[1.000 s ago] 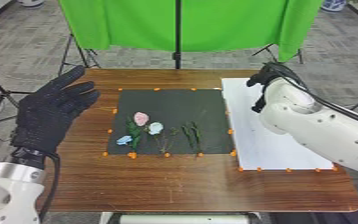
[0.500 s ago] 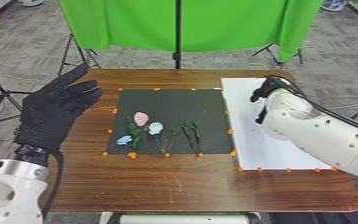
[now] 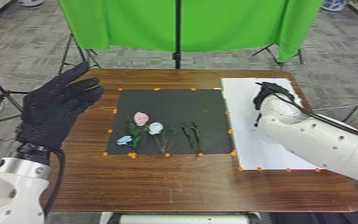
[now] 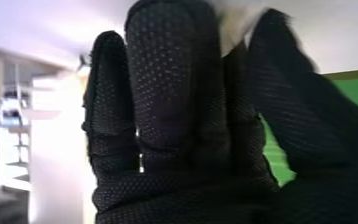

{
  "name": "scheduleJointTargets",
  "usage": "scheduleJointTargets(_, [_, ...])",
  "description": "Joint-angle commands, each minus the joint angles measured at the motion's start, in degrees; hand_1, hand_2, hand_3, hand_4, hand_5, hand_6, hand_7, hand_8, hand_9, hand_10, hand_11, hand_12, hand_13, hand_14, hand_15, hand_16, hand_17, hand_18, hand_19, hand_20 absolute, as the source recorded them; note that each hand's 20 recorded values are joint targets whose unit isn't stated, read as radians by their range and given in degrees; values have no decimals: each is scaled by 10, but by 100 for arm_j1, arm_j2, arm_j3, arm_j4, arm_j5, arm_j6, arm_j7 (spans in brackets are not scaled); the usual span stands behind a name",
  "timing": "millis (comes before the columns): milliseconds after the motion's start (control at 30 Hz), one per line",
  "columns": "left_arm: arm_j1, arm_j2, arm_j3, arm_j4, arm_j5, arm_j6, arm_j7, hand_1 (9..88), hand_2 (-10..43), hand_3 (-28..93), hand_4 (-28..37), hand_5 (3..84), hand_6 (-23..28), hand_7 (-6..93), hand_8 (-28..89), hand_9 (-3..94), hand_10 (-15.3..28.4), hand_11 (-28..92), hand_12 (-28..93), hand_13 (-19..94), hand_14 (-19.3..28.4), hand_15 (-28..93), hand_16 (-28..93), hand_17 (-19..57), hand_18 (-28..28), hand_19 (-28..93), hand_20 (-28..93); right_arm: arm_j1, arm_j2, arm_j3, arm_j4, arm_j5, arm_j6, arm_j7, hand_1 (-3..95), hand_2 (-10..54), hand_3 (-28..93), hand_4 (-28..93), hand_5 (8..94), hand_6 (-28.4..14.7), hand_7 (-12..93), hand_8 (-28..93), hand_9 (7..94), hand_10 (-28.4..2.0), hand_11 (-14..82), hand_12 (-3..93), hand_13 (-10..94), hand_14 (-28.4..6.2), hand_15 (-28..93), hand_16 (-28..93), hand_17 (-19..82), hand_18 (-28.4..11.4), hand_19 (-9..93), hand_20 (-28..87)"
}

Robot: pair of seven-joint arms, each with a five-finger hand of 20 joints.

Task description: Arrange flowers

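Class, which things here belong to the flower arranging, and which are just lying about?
Belonging: pink flower, white flower, blue flower, green stems, dark mat; probably white sheet, orange dabs.

Incidental: green curtain, black pole, blue-and-white pot behind the table.

The left hand [image 3: 51, 114] and right hand [image 3: 272, 92] wear black textured gloves; behind each, a rounded white arm [image 3: 322, 147] bears black cable [image 3: 61, 171].
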State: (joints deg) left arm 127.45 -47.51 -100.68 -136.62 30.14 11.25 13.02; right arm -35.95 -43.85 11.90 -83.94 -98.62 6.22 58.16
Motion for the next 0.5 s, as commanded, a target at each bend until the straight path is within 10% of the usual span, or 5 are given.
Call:
scheduleJointTargets(33, [93,-54,2,-4,-6,-44,30,237,73,777,-226,379,101,158,-102,339,218,305,119,234,284,523,-90,-98,247,547,259,39,13,-480,53,-667,812,-47,559,-95,668,-283,834,39,229,10,937,-46,95,288,883,-14,504,199,460,-138,932,-97])
scheduleJointTargets(500, [112,-82,-64,-122,104,-70,-59,239,74,775,-225,379,101,158,-102,340,219,305,118,235,284,523,-91,-99,248,548,259,318,-68,-538,-562,-1071,1540,-506,556,-95,699,-283,854,29,220,30,937,-59,159,263,894,-10,500,211,462,-134,932,-69])
